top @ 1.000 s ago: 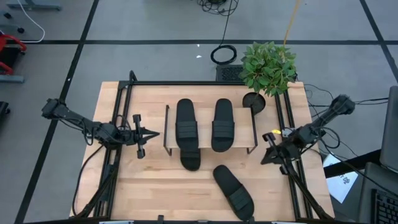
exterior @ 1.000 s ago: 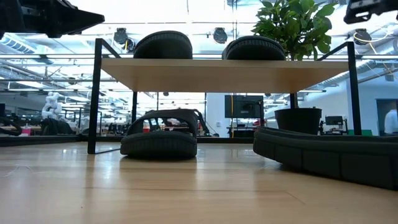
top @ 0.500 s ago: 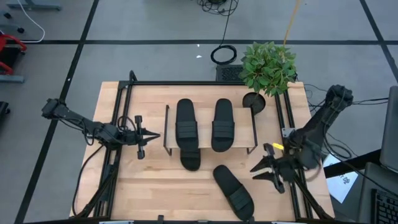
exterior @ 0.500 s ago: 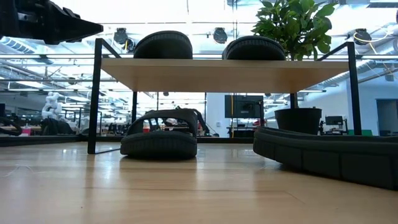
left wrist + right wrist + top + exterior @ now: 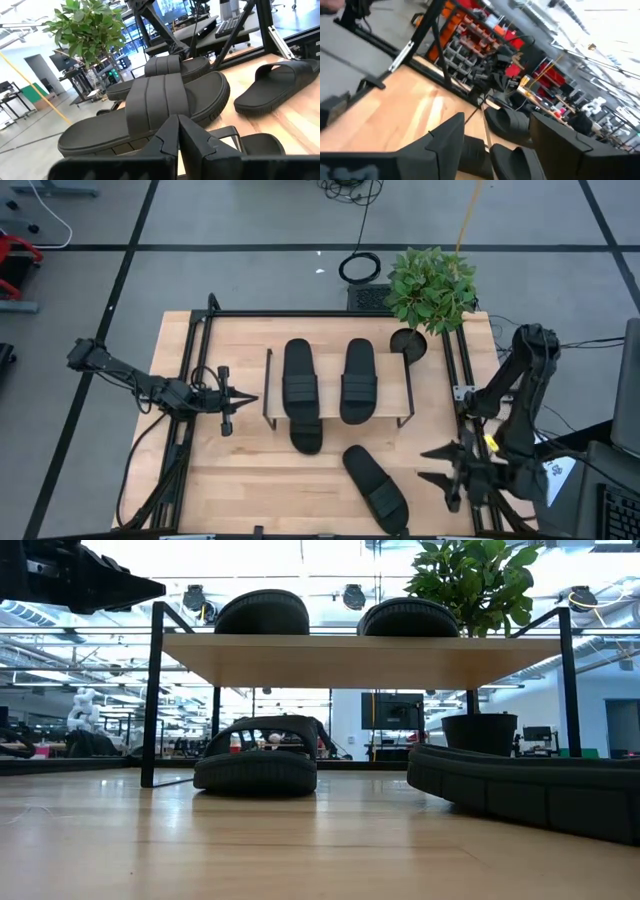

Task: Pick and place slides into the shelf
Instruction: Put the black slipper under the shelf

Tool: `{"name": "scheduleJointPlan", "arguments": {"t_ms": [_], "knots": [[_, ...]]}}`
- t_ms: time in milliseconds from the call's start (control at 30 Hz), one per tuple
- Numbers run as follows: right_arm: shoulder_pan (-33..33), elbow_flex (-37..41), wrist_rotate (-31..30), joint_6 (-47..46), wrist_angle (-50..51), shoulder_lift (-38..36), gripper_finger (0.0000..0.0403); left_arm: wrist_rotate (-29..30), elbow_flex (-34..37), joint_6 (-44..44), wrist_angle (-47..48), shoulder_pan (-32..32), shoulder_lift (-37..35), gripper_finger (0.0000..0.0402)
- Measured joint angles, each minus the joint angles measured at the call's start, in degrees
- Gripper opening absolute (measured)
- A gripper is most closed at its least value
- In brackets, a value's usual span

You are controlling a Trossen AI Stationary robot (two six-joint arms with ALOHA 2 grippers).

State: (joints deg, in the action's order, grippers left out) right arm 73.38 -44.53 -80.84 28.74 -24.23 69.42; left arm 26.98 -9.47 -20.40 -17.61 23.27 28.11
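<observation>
Two black slides [image 5: 299, 378] [image 5: 358, 378] lie side by side on top of the light-wood shelf [image 5: 409, 395]. A third slide [image 5: 306, 436] lies on the table under the shelf, its near end sticking out. The fourth slide [image 5: 375, 483] lies slanted on the table near the front edge. My left gripper [image 5: 246, 396] hovers shut just left of the shelf, pointing at it, and touches nothing. Over the table's near right edge my right gripper [image 5: 432, 464] stands open, right of the fourth slide and pointing toward it.
A potted plant [image 5: 430, 285] stands at the far right corner, its pot [image 5: 408, 343] beside the shelf's right end. Black frame rails [image 5: 455, 370] run along the table's left, right and far sides. Bare wood [image 5: 240, 480] lies near the front left.
My right gripper has swung along the right edge toward the table's near edge, risen and turned to point at the loose slide, and its fingers have opened. The slides have kept still, and my left gripper has sunk slightly.
</observation>
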Motion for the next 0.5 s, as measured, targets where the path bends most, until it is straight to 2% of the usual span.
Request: {"name": "scheduleJointPlan", "arguments": {"t_ms": [100,200,500], "knots": [[3.5,-0.1,-8.0,10.3,-13.7,4.7,0.0225,0.0,0.0,0.2,0.0,0.0,0.0,0.0026],[4.4,-0.1,-9.0,17.5,-20.4,9.0,0.0228,0.0,0.0,0.2,0.0,0.0,0.0,0.0028],[2.3,-0.2,-9.2,10.7,-20.3,17.2,0.0228,0.0,0.0,0.2,-0.1,0.0,0.0,0.0003]]}}
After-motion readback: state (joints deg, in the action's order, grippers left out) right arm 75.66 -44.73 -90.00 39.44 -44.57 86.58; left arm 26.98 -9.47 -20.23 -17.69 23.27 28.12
